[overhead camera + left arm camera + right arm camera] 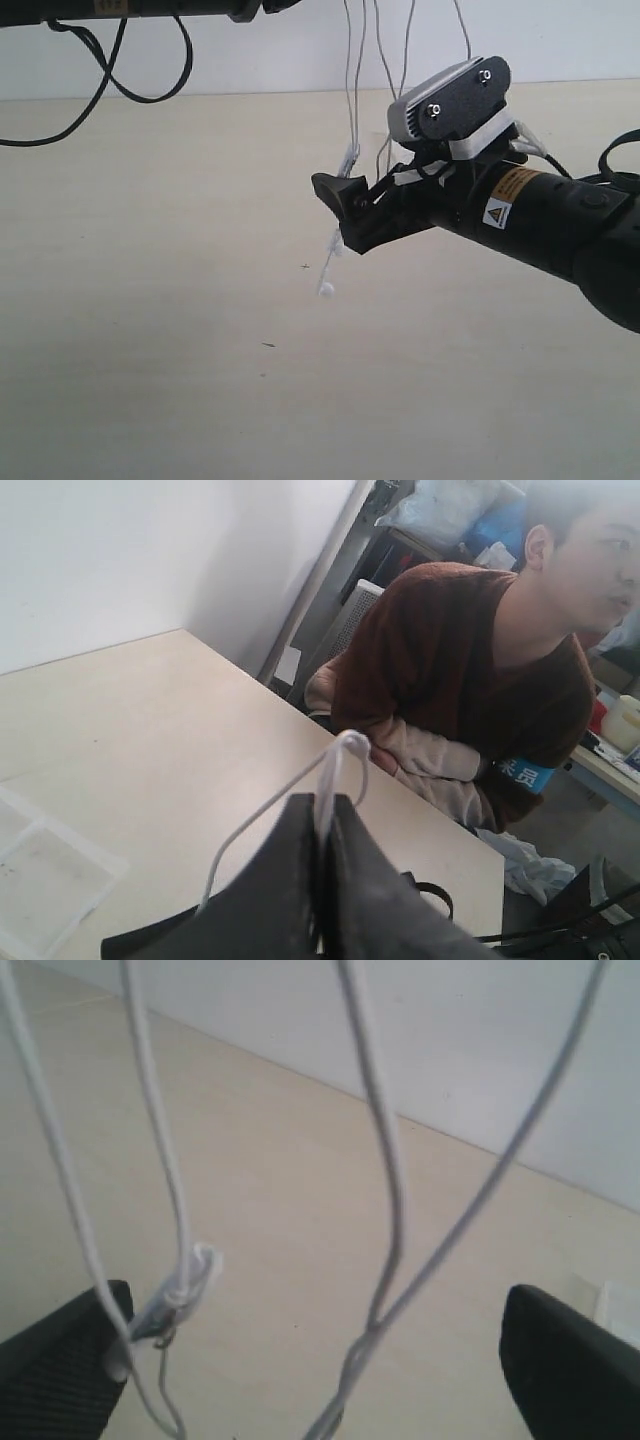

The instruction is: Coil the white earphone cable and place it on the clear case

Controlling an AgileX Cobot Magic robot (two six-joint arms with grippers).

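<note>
The white earphone cable [352, 70] hangs in several thin strands from above the top of the exterior view down over the table. One earbud [326, 288] dangles just above the tabletop. My left gripper [325, 798] is shut on a loop of the cable [340, 755], high over the table. My right gripper [340, 215] is open, its fingers [70, 1355] wide apart, with strands of the cable [385, 1170] hanging between them and one knotted bunch [185, 1285] close to one finger. The clear case [40, 870] lies flat on the table below the left gripper.
The pale wooden table [150, 300] fills the exterior view, with a white wall behind. The left arm and its black cables [120, 60] run along the top left. A seated person [470, 660] is beyond the table's far edge in the left wrist view.
</note>
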